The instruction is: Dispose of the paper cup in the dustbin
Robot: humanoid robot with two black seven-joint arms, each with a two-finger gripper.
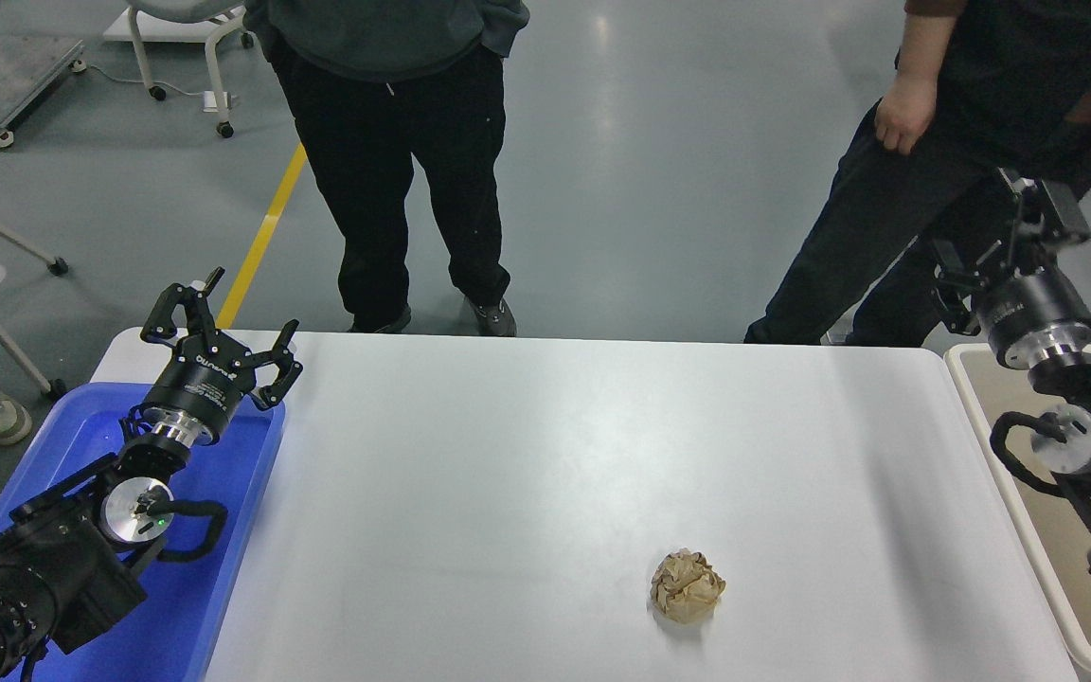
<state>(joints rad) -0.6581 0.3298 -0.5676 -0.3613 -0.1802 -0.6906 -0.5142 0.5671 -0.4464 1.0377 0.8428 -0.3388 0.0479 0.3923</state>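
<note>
No paper cup is seen on the desk (545, 455) — likely already dropped. The right pincer (1000, 256) is held above the dustbin (967, 379), apparently released and empty; the left pincer (223, 332), spread, is parked over the blue tray (252, 493). Next — withdrawal is called for.

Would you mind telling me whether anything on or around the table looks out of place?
A crumpled brown paper ball lies loose on the white table, away from the dustbin. No paper cup is visible. Nothing looks spilled or damaged.
</note>
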